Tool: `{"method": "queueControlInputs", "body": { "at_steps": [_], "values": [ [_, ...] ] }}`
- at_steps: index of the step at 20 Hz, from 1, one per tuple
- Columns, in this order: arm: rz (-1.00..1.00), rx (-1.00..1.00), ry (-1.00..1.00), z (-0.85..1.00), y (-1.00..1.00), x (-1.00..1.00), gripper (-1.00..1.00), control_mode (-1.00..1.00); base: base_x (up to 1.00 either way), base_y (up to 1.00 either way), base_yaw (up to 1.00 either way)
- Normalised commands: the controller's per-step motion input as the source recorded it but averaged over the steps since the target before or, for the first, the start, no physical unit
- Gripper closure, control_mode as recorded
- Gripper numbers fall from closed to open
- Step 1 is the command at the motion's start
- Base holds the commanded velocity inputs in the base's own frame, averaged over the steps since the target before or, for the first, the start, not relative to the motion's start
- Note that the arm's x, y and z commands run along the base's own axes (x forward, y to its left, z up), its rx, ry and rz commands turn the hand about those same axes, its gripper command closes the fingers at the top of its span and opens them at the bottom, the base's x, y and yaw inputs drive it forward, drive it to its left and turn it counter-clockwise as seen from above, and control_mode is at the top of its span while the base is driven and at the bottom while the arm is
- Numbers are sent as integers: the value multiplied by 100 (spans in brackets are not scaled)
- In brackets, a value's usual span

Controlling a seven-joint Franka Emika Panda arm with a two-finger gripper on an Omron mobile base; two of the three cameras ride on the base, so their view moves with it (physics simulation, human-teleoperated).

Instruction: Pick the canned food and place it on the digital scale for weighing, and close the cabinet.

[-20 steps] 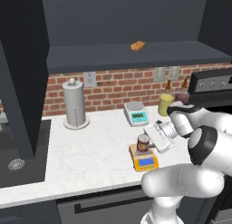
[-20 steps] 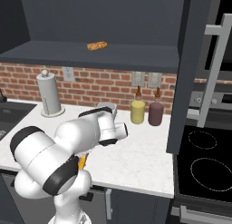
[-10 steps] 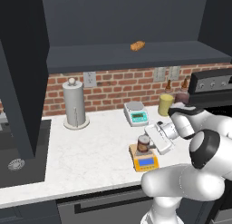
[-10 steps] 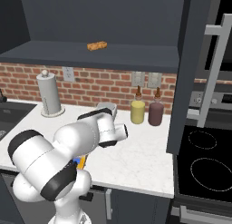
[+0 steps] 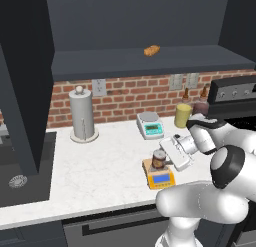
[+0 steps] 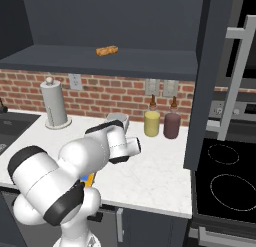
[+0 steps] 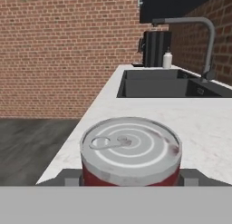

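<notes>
Arm lowered slightly since earlier frame: claw (image 5: 165,158) half-wide around upright red-brown can (image 5: 159,159), seated on orange-yellow square scale (image 5: 159,176) directly below.

Cabinet (image 6: 207,76) door open; orange-brown food piece (image 6: 107,51) on shelf.

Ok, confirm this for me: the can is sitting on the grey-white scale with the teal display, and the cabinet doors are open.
Not quite. The left base view shows the canned food on the orange-yellow digital scale near the counter's front edge; the grey-white scale near the brick wall has nothing on it. The cabinet doors are indeed open.
</notes>
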Motion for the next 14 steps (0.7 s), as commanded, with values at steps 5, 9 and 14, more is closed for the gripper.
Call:
{"method": "queueControlInputs", "body": {
  "at_steps": [5,9,14],
  "values": [
    [0,0,4,-9,0,2,-100,-100,0,0,0],
    [0,0,0,-6,0,6,-100,-100,0,0,0],
    [0,0,0,-6,0,3,-100,-100,0,0,0]
  ]
}}
